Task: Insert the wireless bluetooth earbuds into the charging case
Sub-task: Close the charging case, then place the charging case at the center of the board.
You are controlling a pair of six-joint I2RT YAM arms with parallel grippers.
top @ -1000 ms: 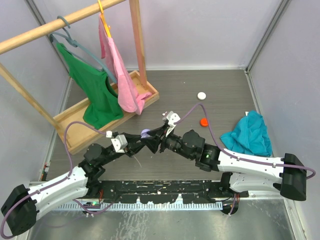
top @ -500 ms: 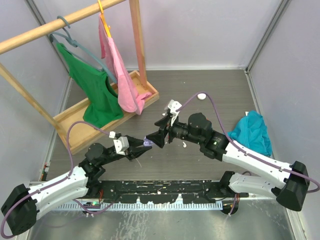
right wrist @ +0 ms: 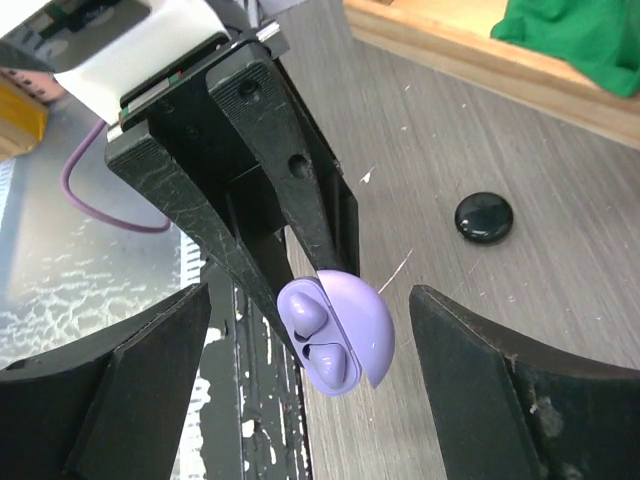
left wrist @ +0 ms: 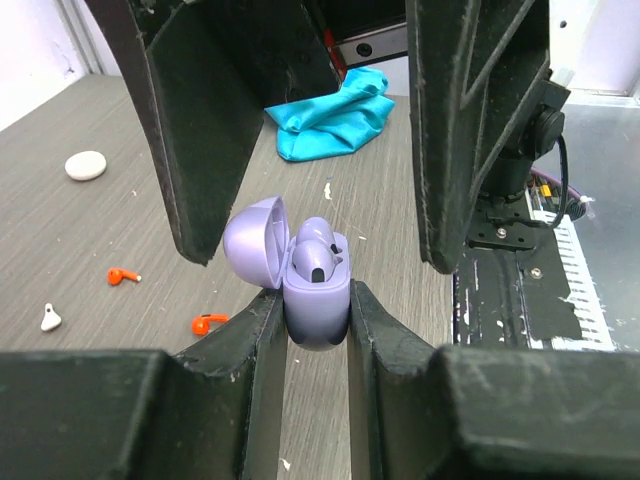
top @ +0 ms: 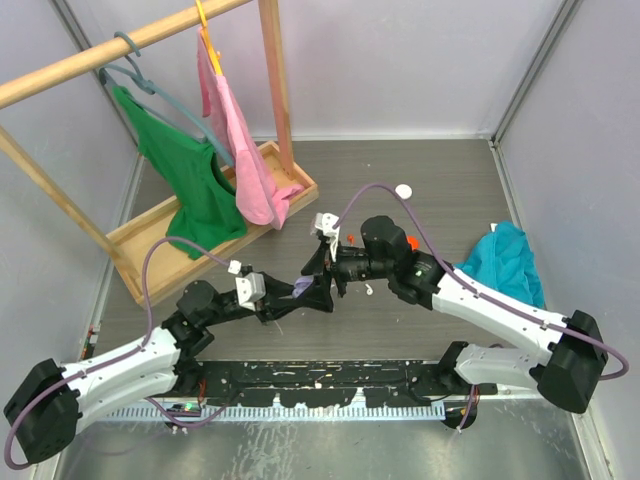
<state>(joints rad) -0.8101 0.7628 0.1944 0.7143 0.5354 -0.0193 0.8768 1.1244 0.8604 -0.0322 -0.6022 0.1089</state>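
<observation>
My left gripper [left wrist: 317, 312] is shut on the base of a lilac charging case [left wrist: 317, 290], held above the table with its lid [left wrist: 255, 240] open. Two lilac earbuds [right wrist: 305, 318] sit in its sockets. My right gripper [right wrist: 310, 345] is open, one finger [left wrist: 200, 130] on each side of the case, not touching it. In the top view the two grippers meet at the case [top: 302, 286], front centre. Two red earbuds [left wrist: 120, 276] and a white one [left wrist: 50, 318] lie loose on the table.
A white round case [top: 403, 191] lies far back and a black one [right wrist: 484, 217] lies on the table below the grippers. A teal cloth [top: 497, 265] is at the right. A wooden clothes rack's tray [top: 150, 250] with hanging garments stands at the left.
The right gripper turned, opened wider and now straddles the case. The left gripper has shifted a little right, still holding the case.
</observation>
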